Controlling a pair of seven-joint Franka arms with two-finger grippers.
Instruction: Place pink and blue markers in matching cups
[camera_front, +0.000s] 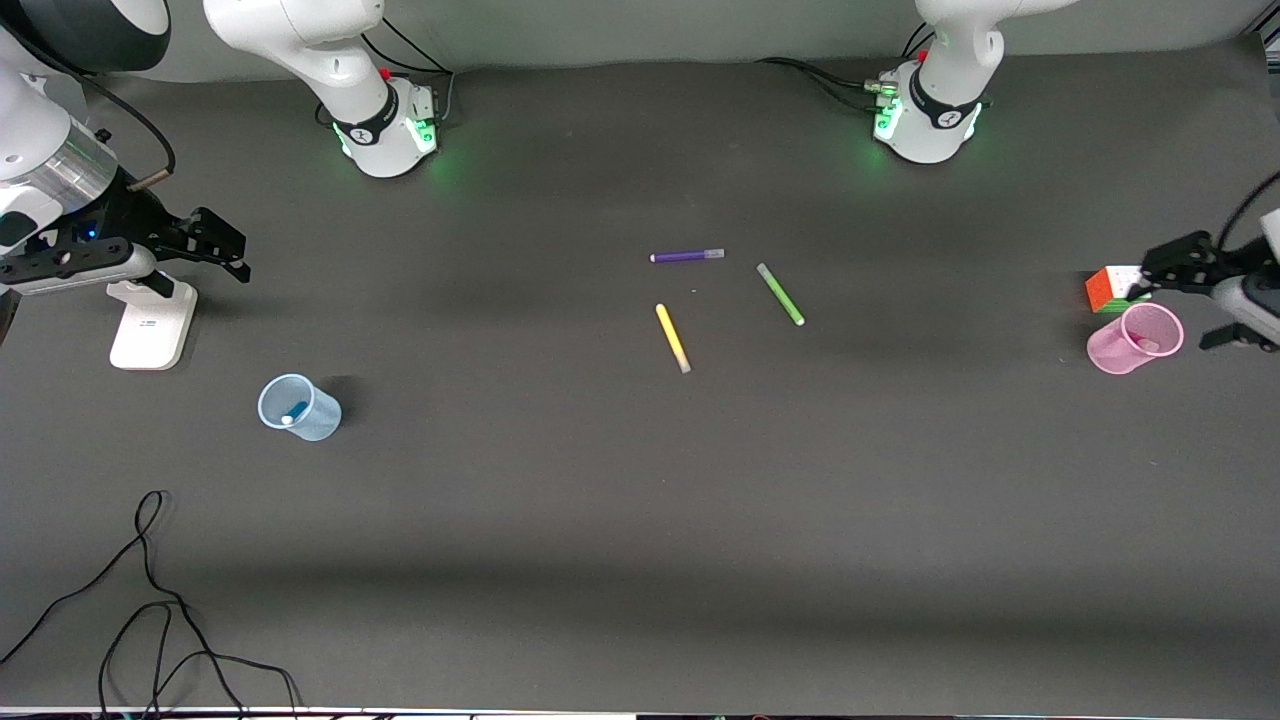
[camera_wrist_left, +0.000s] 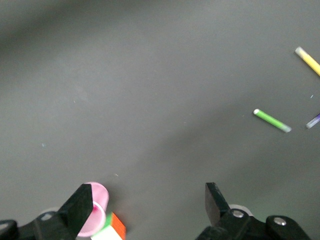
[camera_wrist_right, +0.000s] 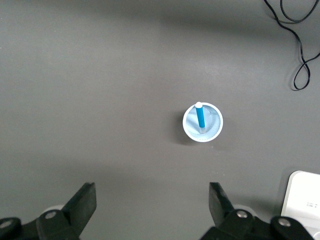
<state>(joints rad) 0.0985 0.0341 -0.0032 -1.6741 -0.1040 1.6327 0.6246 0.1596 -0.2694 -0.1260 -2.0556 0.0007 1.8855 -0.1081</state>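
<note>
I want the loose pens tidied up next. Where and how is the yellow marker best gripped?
Probably by the middle of its barrel, coming straight down from above. The yellow marker lies flat on the table, slanted, clear of the green marker and purple marker. Turn the fingers across its length so they close on its long sides.

Dark grey table (camera_front: 640, 520) under a pale wall (camera_front: 640, 25)

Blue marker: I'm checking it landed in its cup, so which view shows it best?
The right wrist view: it looks straight down on the blue marker standing in the blue cup. The front view shows only its pale tip; the left wrist view misses it.
</note>
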